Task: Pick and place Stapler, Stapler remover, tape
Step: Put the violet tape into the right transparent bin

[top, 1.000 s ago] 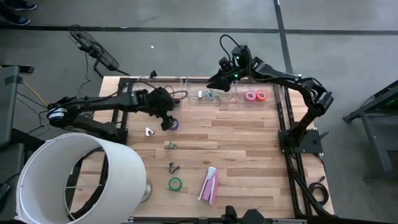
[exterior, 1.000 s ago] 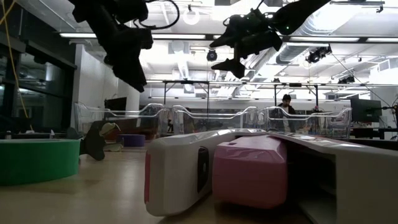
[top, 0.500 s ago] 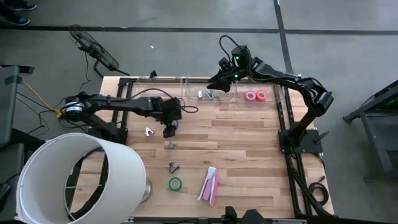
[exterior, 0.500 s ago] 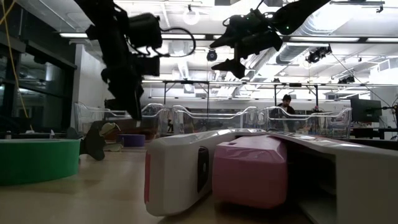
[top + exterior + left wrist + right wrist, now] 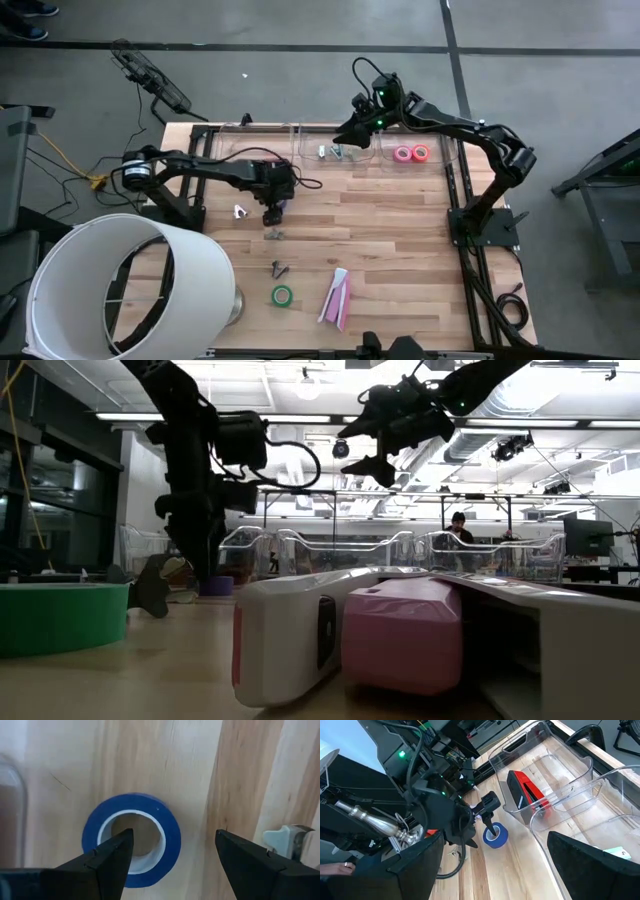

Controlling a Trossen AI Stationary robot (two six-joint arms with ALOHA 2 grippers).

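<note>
my left gripper [image 5: 170,851] hangs open and empty over the blue tape [image 5: 131,839] on the table [image 5: 400,230], one finger [image 5: 107,857] inside the ring, the other outside. i should drop straight and pinch the wall squarely. my right gripper [image 5: 350,130] waits open above the bins [image 5: 560,795]: one holds a red stapler [image 5: 525,795].

You are working in a robotics lab: a wooden table [image 5: 400,230] stands on grey concrete floor [image 5: 300,90] at twelve o'clock, with exposed ceiling ducts [image 5: 300,460], strip lights [image 5: 330,417], metal rigs [image 5: 330,495], and a person [image 5: 461,525] at a far bench.
</note>
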